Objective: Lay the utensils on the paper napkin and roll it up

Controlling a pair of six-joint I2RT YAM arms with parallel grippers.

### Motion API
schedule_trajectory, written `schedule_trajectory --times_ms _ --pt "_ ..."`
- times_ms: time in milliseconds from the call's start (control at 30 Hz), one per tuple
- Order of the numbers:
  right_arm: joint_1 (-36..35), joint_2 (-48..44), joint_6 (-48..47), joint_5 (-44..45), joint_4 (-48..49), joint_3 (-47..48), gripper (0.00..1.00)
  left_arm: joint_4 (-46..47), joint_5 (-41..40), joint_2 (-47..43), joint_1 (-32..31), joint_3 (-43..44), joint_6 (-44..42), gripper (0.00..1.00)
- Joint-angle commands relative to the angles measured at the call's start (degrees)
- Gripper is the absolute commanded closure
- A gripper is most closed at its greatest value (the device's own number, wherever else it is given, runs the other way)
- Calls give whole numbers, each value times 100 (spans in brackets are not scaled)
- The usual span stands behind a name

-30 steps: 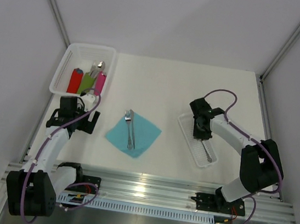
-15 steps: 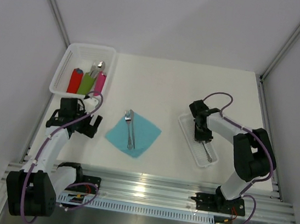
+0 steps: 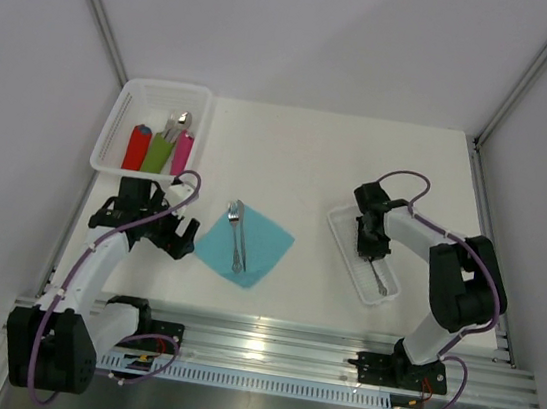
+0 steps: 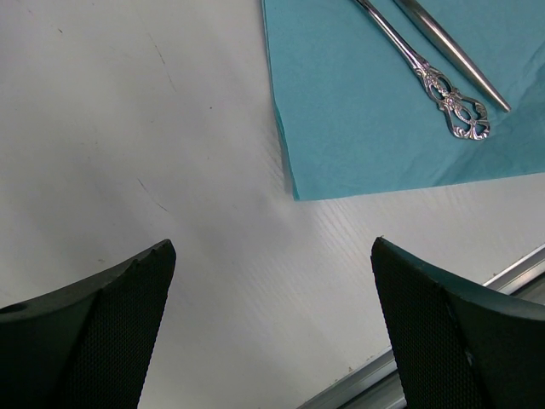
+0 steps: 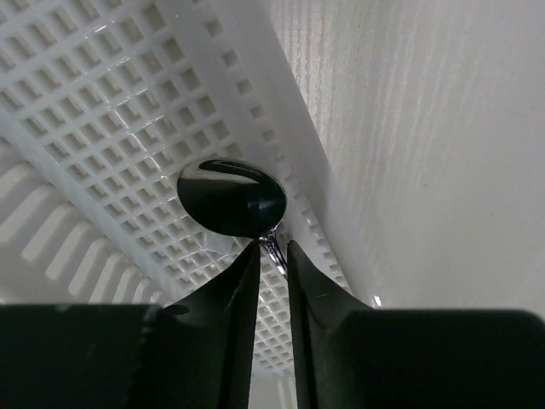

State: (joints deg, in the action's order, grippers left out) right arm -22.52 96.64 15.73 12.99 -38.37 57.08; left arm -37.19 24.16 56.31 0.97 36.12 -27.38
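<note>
The teal paper napkin (image 3: pixel 260 246) lies flat in the middle, and its near corner shows in the left wrist view (image 4: pixel 366 111). Two silver utensils rest on it: a fork (image 3: pixel 237 235) with an ornate handle (image 4: pixel 451 106), and a plain handle (image 4: pixel 451 51) beside it. My left gripper (image 3: pixel 180 243) (image 4: pixel 272 247) hovers wide open over bare table just left of the napkin's corner. My right gripper (image 3: pixel 370 246) (image 5: pixel 272 247) is down in the white tray (image 3: pixel 337 223), its fingers closing on the neck of a spoon (image 5: pixel 232 198) that lies on the tray's grid.
A white basket (image 3: pixel 156 98) at the back left holds red, green and pink rolled napkins with cutlery tips poking out. The metal rail of the table's near edge (image 4: pixel 511 273) runs close to my left gripper.
My left gripper has swung nearer and rightward, up to the napkin's left corner. My right gripper has shifted slightly along the tray and its fingers have narrowed on the spoon's neck.
</note>
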Motion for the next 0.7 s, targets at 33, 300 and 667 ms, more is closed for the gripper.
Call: schedule_trajectory --times_ms 33,300,667 --pt "29 13 -17 -824 198 -224 81 63 -43 -15 -36 159 39 1" --pt "29 -224 -148 -684 111 -92 95 124 -245 -42 -45 141 57 0" --pt "-445 -1023 52 852 -460 1225 100 168 -404 11 -44 185 83 1"
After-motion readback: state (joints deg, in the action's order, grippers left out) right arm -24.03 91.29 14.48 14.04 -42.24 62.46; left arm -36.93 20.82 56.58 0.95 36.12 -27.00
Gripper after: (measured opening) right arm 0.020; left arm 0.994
